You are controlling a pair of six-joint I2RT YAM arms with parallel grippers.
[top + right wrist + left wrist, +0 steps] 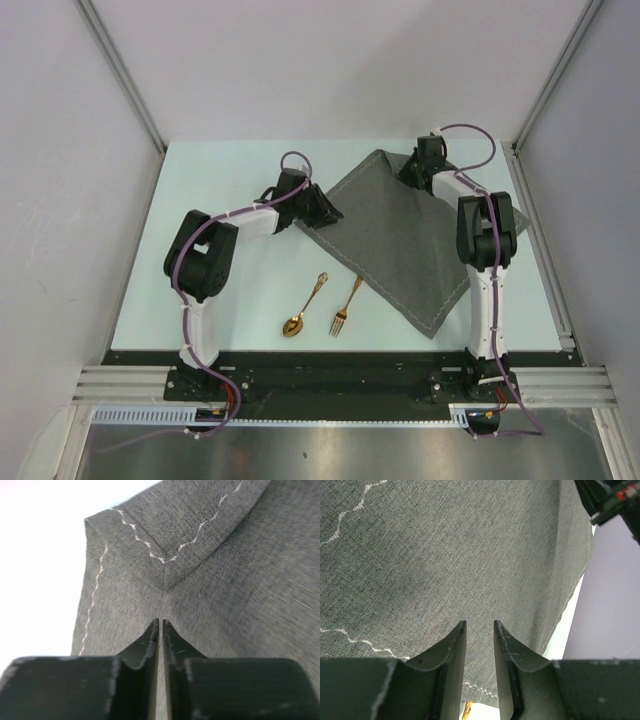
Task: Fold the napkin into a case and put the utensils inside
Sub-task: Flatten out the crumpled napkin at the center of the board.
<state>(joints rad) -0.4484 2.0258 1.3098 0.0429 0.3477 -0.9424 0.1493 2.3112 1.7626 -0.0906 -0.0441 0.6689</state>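
The dark grey napkin (pixel 400 240) lies skewed like a diamond on the pale table. My left gripper (pixel 328 212) is over its left corner. In the left wrist view that gripper (pixel 480 622) is open, with cloth (pixel 445 555) showing through the gap. My right gripper (pixel 410 172) is at the far corner. In the right wrist view its jaws (pixel 160 620) are closed to a thin slit, tips pressed into the cloth (pixel 225 590) behind a turned-over corner flap (pixel 165 545). The gold spoon (pixel 300 310) and fork (pixel 345 308) lie side by side near the front edge, left of the napkin.
White walls (pixel 300 60) enclose the table (pixel 230 190) at the back and sides. A black rail (pixel 330 360) with both arm bases runs along the near edge. A gold handle tip (pixel 466 710) peeks below the napkin's hem in the left wrist view.
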